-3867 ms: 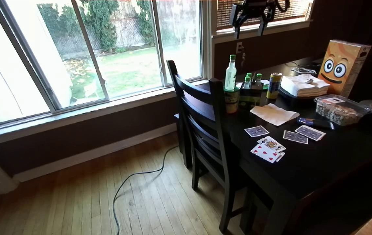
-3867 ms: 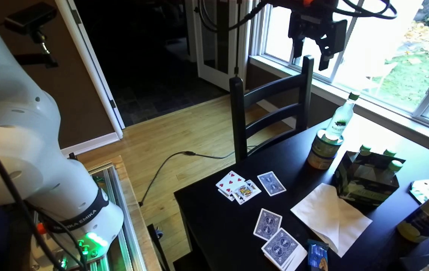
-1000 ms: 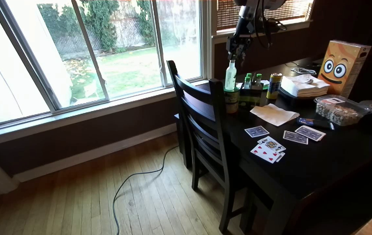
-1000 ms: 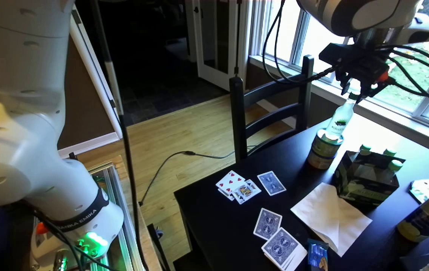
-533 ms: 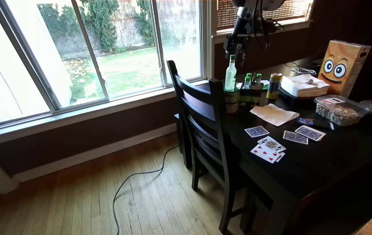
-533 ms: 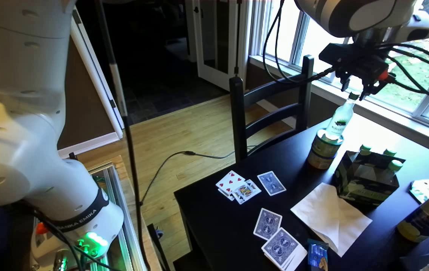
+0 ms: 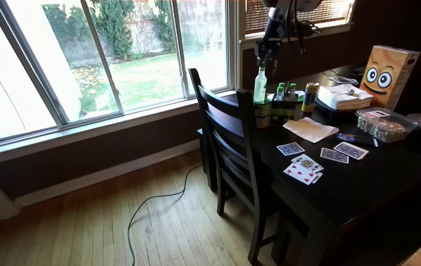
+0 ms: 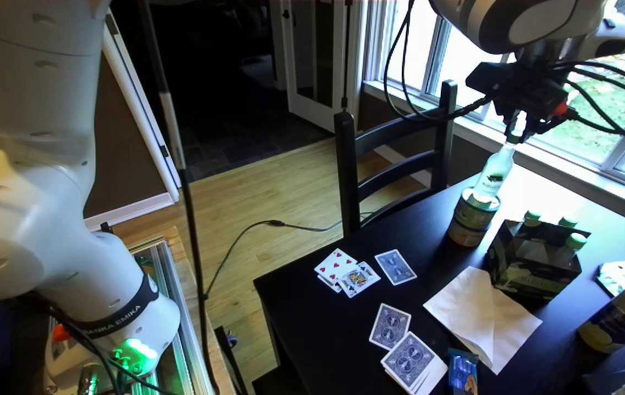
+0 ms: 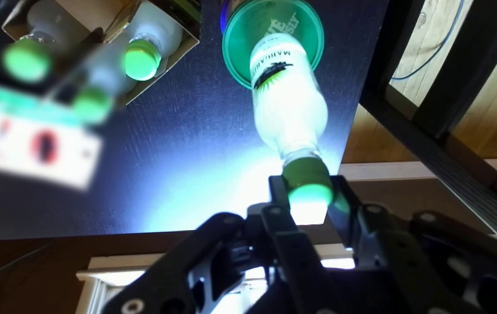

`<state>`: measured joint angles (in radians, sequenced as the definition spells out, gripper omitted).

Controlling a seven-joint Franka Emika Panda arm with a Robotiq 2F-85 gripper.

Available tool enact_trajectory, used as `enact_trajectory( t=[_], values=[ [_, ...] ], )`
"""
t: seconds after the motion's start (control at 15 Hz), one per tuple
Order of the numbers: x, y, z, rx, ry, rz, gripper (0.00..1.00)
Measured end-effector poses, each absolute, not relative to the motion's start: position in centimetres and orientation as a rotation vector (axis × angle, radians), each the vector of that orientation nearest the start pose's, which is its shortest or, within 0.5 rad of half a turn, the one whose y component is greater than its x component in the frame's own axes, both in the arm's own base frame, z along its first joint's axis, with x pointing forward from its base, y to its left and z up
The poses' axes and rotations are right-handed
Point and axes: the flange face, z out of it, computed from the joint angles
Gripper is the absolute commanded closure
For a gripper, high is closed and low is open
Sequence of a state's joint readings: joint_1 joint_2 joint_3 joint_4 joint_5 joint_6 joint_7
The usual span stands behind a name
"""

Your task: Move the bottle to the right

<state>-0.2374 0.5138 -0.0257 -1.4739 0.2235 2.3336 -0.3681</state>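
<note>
"Bottle [image 9: 290, 96] first: what is newly changed?"

"By the gripper [image 9: 311, 189] its cap [image 9: 304, 168] is now held: the fingers [image 9: 278, 192], parted half a second ago, are clamped on it from both sides."

"Is it lifted?"

"Not yet. It is seen nearly upright over the stack [image 8: 472, 219], near the corner of the table [image 8: 323, 323] where the edge by the chair [image 7: 249, 129] is met by the edge along the window [image 7: 140, 74]. Only a slight shift is noticed."

"And what is meant for the task?"

"The grasp is judged made, the carry not yet begun. A straight lift is called for before anything is moved sideways."

"Towards which edge?"

"Whose right is meant is not stated. In both exterior views, right is found away from the chair edge, along the window edge. There the carton [image 8: 534, 271] is met first, so height should be kept. With only the cap pinched, the bottle may be swung, and the carton could be struck."
</note>
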Motion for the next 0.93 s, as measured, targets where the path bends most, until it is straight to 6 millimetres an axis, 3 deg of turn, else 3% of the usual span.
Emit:
enact_trajectory(
  t=[0.27, 0.53, 0.73, 0.93],
  values=[
    [70.7, -17.3, 43.9, -3.017, 0.054, -0.625, 0.93],
    [69.6, -17.3, 48.6, -3.029, 0.173, -0.693, 0.93],
    [68.1, -19.4, 51.6, -3.062, 0.313, -0.729, 0.93],
    [66.3, -22.8, 53.4, -3.09, 0.48, -0.744, 0.93]
  ],
)
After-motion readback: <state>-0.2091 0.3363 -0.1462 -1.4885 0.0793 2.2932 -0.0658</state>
